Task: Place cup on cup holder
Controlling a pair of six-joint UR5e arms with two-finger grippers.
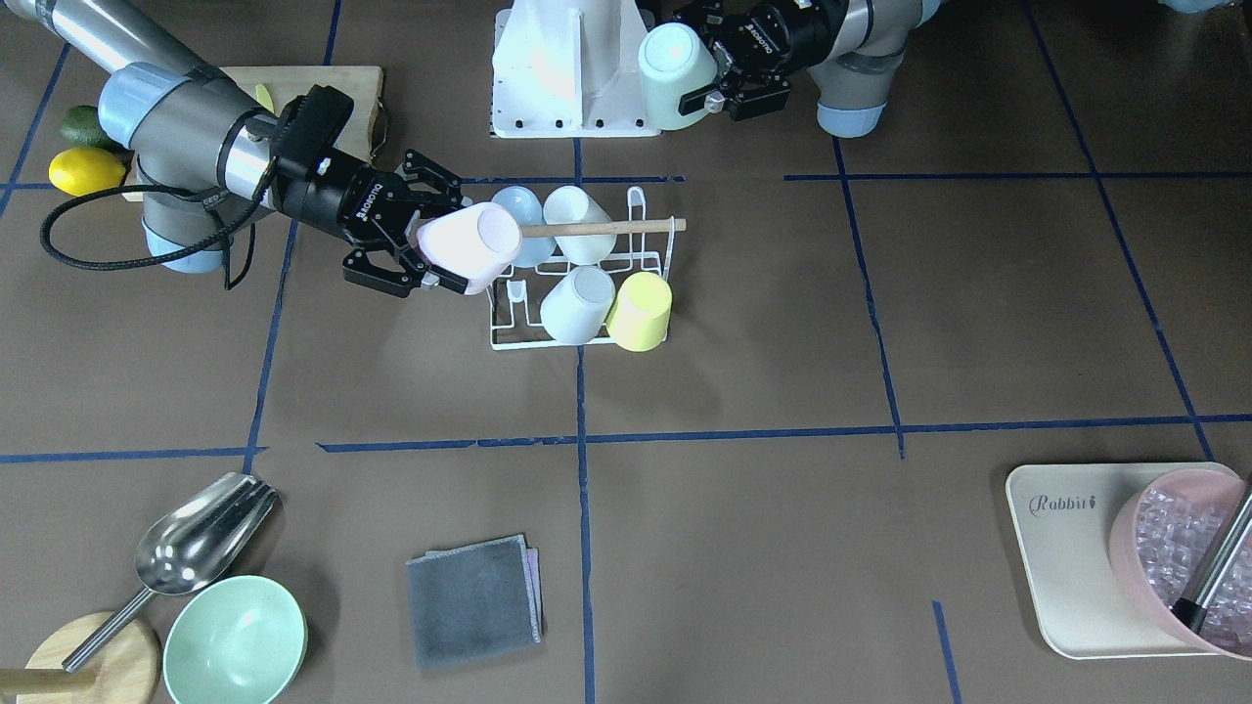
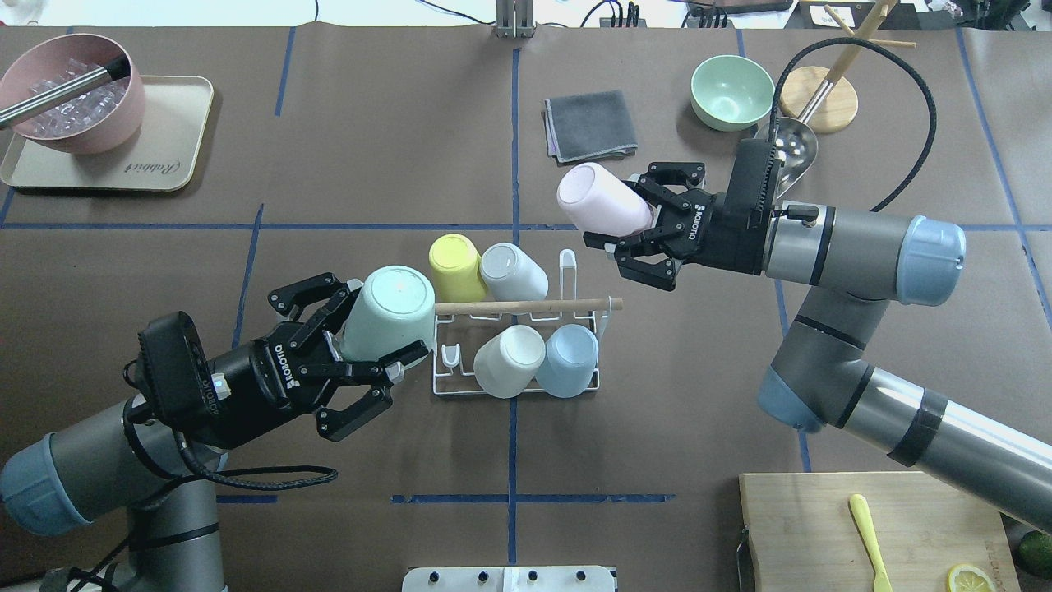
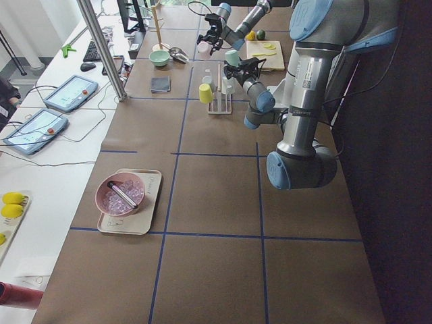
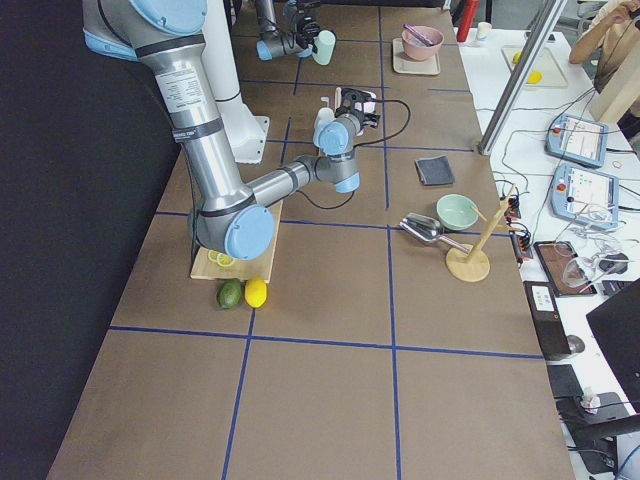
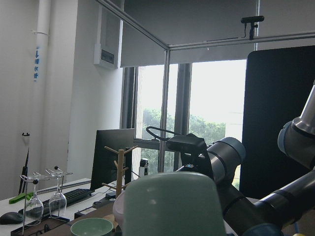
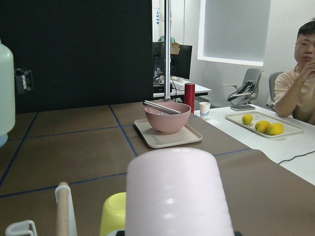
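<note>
I confirm: left fingers (image 2: 394,362) pinch mint cup (image 2: 390,316), 9 o'clock of cup holder (image 2: 567,265); right fingers (image 2: 612,241) pinch pink cup (image 2: 600,201), 1 o'clock.

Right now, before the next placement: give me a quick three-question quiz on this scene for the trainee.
1. True or false: the left gripper is shut on the mint cup.
2. How many cups already sit on the cup holder?
3. What does the right gripper hold? A: yellow cup. B: pink cup. C: blue cup.

Key: 1 true; 2 four; 3 B.
</note>
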